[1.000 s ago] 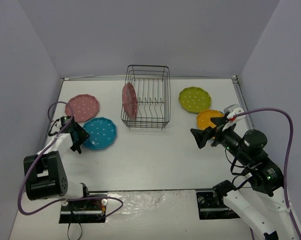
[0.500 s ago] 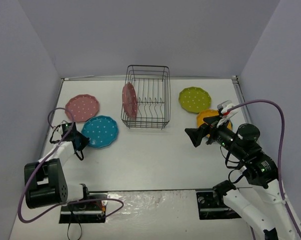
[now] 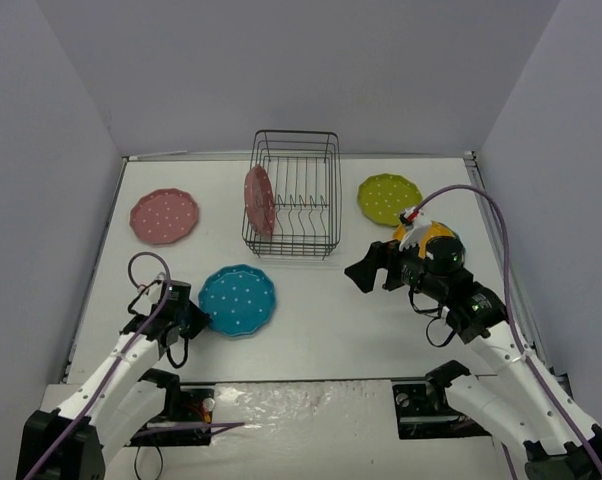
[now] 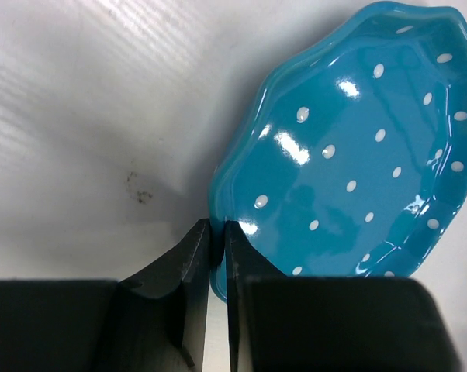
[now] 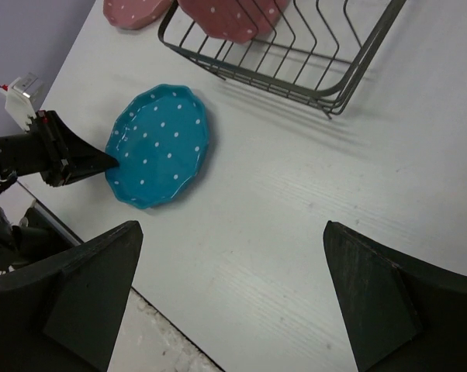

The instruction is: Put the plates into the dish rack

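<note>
My left gripper [image 3: 197, 319] is shut on the near left rim of a blue dotted plate [image 3: 237, 300], low over the table at the front left. The wrist view shows the rim pinched between the fingertips [image 4: 218, 234] and the plate [image 4: 358, 155] beyond them. One pink plate [image 3: 259, 200] stands upright at the left end of the black wire dish rack [image 3: 333, 190]. Another pink plate [image 3: 164, 216] lies flat at the far left. My right gripper [image 3: 369, 270] is open and empty, right of the blue plate [image 5: 160, 143]. A second blue plate is out of view.
A lime green plate [image 3: 389, 198] lies right of the rack. An orange plate [image 3: 407, 236] lies just nearer, partly hidden by my right arm. The right wrist view shows the rack [image 5: 295, 54] and the table's near edge [image 5: 164, 325]. Grey walls enclose the table.
</note>
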Available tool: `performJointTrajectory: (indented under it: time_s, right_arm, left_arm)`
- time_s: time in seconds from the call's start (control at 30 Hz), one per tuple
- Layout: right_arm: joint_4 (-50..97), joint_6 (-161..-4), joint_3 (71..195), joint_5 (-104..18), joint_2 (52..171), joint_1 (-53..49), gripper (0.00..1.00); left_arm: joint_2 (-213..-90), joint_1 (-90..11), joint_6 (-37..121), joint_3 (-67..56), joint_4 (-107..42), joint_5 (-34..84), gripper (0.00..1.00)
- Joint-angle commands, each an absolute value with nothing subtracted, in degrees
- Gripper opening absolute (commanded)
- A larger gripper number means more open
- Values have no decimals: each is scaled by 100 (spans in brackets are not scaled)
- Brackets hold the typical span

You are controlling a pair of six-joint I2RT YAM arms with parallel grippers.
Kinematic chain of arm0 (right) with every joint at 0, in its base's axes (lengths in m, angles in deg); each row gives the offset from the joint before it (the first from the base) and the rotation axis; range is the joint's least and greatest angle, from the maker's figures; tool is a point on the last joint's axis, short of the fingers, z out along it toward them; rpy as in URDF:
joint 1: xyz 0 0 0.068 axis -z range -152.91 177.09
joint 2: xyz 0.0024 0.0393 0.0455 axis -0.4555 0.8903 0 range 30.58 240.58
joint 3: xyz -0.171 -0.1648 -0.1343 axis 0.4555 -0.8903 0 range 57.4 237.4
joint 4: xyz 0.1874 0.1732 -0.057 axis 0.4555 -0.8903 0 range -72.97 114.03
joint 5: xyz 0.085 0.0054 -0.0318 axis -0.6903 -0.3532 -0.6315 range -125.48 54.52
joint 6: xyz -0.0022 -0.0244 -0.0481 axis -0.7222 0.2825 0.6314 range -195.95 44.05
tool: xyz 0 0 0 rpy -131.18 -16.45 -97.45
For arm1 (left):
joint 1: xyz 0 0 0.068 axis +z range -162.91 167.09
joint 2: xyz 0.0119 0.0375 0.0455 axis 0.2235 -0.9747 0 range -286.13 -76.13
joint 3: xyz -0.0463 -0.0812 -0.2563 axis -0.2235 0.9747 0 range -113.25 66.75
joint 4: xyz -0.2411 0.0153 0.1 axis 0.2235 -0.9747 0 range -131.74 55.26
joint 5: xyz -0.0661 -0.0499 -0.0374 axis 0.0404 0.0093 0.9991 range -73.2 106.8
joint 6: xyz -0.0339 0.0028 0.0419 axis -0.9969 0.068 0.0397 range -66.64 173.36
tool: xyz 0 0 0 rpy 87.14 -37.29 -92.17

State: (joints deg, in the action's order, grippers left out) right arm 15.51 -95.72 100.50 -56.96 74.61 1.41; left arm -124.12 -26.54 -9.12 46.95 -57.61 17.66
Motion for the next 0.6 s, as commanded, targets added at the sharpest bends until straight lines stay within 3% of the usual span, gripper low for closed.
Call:
performJointTrajectory:
  time_s: [0.0,0.33,0.47,0.57]
  right_arm:
    - [2342,-10436,9640,-5667,7677,-63,100]
    - [2877,-11788,8622,-4113,7998,-1211,100]
    - [2932,-12230,8347,-3718,8149,-1379,98]
    - [3035,-12419,8134,-3653,8290,-1401,92]
  left_arm:
    - [-12224,-3494,-1795,4649,-5909,1611,0]
    - [-12940,-5753,-2681,4170,-5407,915,0]
    - [-13402,-6157,-2931,3901,-5096,688,0]
    - [-13679,-6289,-2941,3577,-5018,658,0]
